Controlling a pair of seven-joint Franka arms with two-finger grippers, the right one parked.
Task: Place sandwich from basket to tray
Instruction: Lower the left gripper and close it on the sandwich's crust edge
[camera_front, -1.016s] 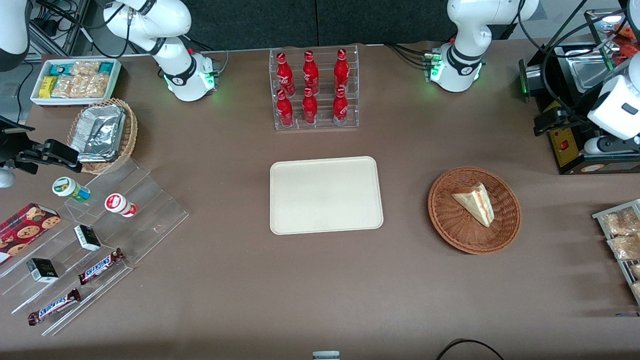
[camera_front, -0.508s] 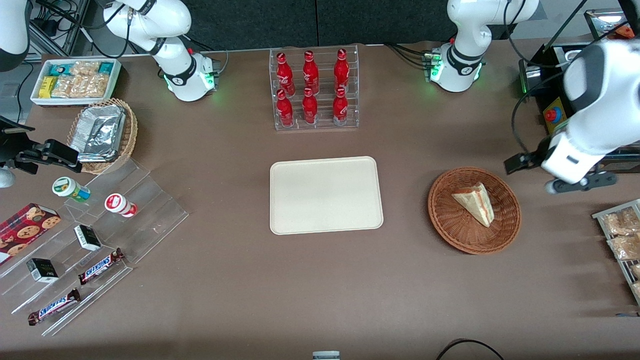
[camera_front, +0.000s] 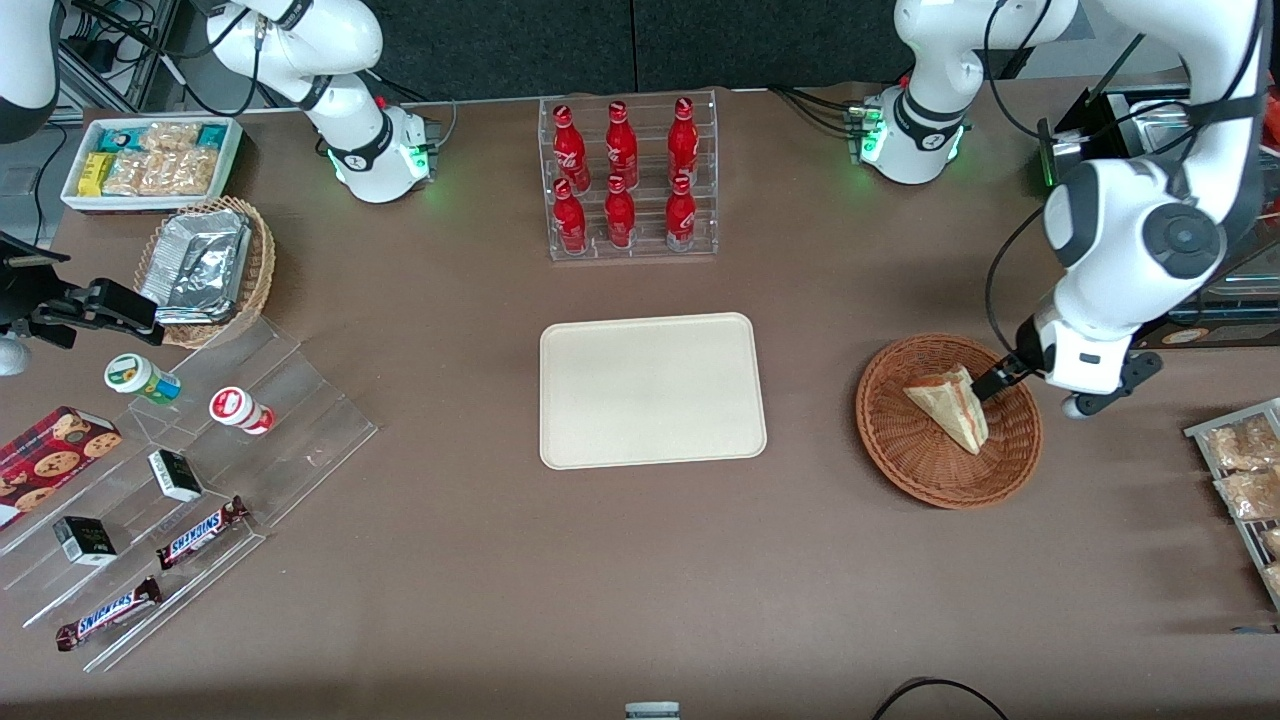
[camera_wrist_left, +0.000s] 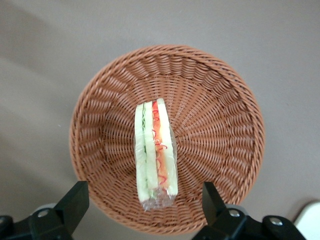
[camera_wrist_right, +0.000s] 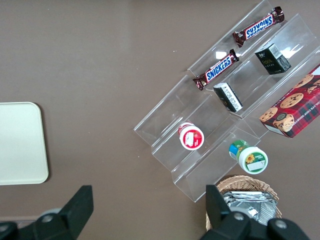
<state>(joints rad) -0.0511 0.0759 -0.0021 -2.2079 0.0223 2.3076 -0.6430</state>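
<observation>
The left arm's gripper (camera_wrist_left: 145, 200) hangs above the round, shallow, reddish-brown woven wicker basket (camera_front: 1010, 455), its two dark fingers (camera_wrist_left: 76, 200) spread wide apart and grasping nothing. Directly below the gap between those fingers, in the basket's middle, lies the small triangular sandwich wedge of pale bread (camera_wrist_left: 155, 155), the only thing in the basket. In the front view the gripper (camera_front: 998, 380) sits just above the sandwich (camera_front: 948, 408) at the basket's rim nearer the working arm.

Well apart from the gripper, toward the parked arm's end of the table, the flat cream-beige rectangular tray (camera_front: 652, 390) with rounded corners and a low rim has nothing on it. Farther from the front camera than the tray, a clear acrylic rack (camera_front: 628, 180) holds six red bottles.

The sandwich is wrapped in clear film that bunches at one end. Its cut edge faces up toward the gripper, showing white bread slices with a green line, pale filling and a red-orange strip running lengthwise. From the front, its broad bread face looks tan and smooth.
</observation>
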